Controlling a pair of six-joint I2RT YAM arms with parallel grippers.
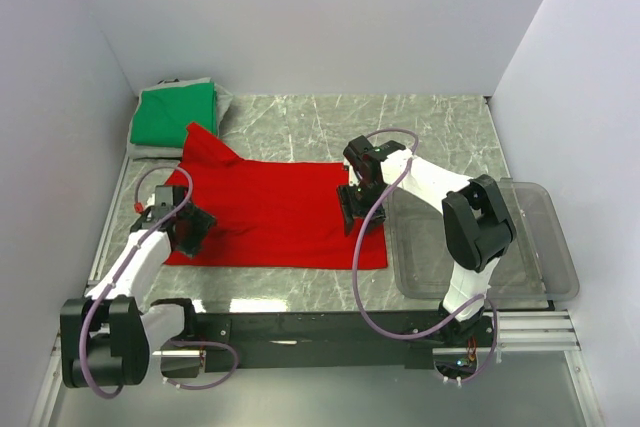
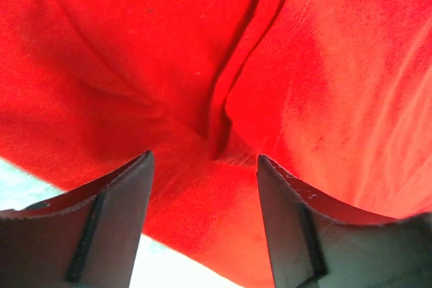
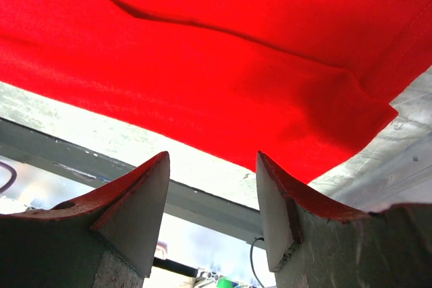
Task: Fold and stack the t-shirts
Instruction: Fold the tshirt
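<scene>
The red t-shirt [image 1: 275, 212] lies spread flat on the marble table [image 1: 420, 122], one sleeve pointing to the back left. The green t-shirt [image 1: 175, 114] sits folded in the back left corner. My left gripper [image 1: 190, 235] hangs low over the red shirt's left edge. Seen from the left wrist, its jaws [image 2: 202, 160] stand apart over a crease in the red cloth [image 2: 324, 85], holding nothing. My right gripper [image 1: 353, 215] is over the shirt's right part. It [image 3: 212, 156] is open just short of the red hem [image 3: 223, 52], with nothing in it.
A clear plastic bin [image 1: 560, 247] stands on the right side of the table, close beside the right arm. White walls close in the left, back and right. The black rail [image 1: 330, 327] with the arm bases runs along the near edge.
</scene>
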